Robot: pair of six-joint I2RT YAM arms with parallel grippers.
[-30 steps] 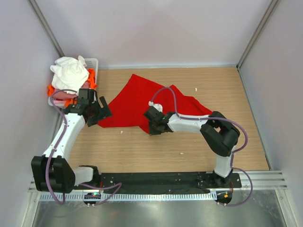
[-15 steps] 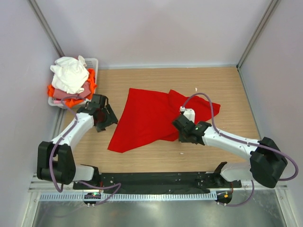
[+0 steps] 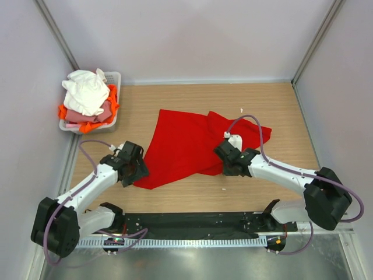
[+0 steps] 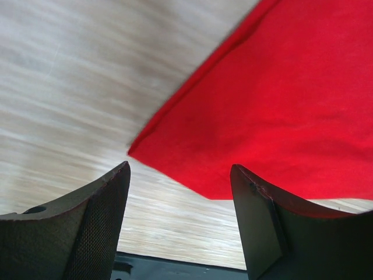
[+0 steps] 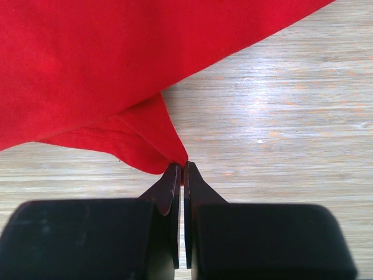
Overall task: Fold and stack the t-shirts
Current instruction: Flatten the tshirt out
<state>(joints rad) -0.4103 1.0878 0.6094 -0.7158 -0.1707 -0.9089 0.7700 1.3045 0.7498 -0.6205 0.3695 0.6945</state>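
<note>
a: location of the red t-shirt (image 3: 186, 143)?
b: flat on the bench (image 3: 280, 116), mid-area, long axis running from near-left corner to far right.
a: pincer states?
b: right pincer (image 5: 180, 169) pressed together, pinching a fold at the near edge. left pincer (image 4: 180, 175) spread, empty. the near-left corner lies just ahead of its jaws.

The red t-shirt (image 3: 180, 146) is showing soft, matt cloth; the bench (image 3: 280, 105) is showing smooth pale wood grain; the basket (image 3: 114, 76) is looking like white slotted plastic.
</note>
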